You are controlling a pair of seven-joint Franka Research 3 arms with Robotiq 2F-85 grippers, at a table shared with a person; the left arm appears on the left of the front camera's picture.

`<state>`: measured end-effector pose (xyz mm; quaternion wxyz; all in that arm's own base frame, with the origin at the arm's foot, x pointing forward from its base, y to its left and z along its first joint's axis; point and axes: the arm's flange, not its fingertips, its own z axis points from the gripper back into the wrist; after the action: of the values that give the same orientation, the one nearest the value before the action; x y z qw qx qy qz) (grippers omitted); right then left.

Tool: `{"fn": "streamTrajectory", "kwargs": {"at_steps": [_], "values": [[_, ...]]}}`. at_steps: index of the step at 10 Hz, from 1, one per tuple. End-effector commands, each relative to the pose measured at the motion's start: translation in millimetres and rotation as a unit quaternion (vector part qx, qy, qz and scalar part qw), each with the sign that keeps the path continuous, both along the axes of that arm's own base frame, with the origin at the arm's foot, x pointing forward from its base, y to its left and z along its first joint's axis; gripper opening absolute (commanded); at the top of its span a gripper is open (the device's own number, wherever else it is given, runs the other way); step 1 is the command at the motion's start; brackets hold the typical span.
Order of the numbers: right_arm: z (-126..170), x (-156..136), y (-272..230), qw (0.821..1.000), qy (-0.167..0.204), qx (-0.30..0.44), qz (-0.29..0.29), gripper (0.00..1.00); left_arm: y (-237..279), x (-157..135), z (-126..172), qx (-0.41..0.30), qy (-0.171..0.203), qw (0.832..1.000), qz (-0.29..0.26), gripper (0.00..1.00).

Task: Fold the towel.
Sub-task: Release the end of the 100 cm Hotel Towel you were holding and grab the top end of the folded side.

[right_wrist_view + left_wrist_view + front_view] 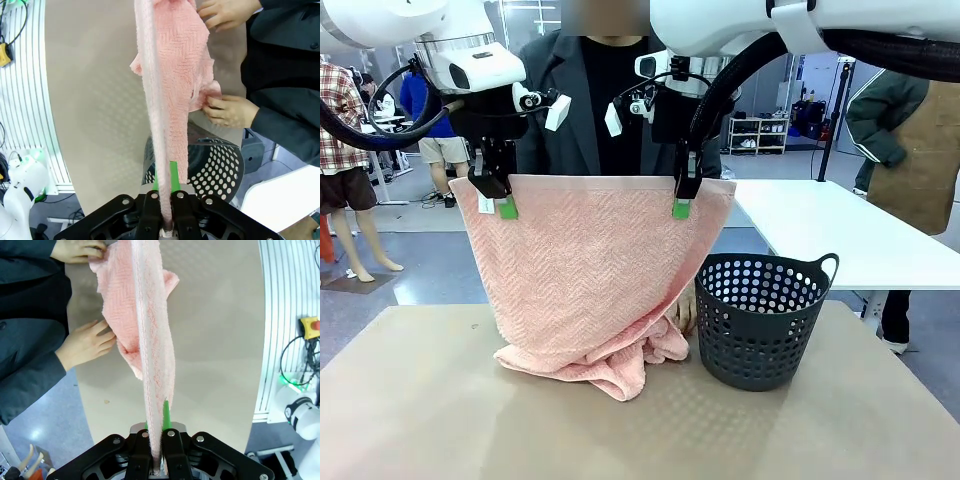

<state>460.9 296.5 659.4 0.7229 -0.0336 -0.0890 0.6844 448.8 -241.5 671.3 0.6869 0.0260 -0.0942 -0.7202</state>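
The salmon-pink towel (585, 270) hangs spread between both arms, its lower end bunched on the table. My left gripper (500, 205) is shut on the towel's top left corner and my right gripper (682, 205) is shut on the top right corner, both well above the table. In the left wrist view the towel (152, 340) runs edge-on from my left gripper (157, 452) down to the table. It does the same in the right wrist view, the towel (167, 85) dropping from my right gripper (165, 212). The person's hands (87, 342) (227, 110) hold the towel's lower end.
A dark perforated basket (760, 320) stands on the table just right of the towel, below my right gripper. The tan table (440, 410) has free room at the left and front. A white table (840, 240) stands behind at the right. The person stands at the far edge.
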Motion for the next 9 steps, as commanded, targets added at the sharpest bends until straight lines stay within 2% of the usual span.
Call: {"fn": "streamTrajectory", "kwargs": {"at_steps": [1,9], "values": [[0.4,-0.7,0.1,1.000,0.000,0.000,0.000,0.00,0.6,0.1,0.2,0.005,-0.002,1.000,0.000,0.00],[0.4,-0.7,0.1,1.000,0.000,0.000,0.000,0.00,0.6,0.1,0.2,0.005,-0.002,1.000,0.000,0.00]]}}
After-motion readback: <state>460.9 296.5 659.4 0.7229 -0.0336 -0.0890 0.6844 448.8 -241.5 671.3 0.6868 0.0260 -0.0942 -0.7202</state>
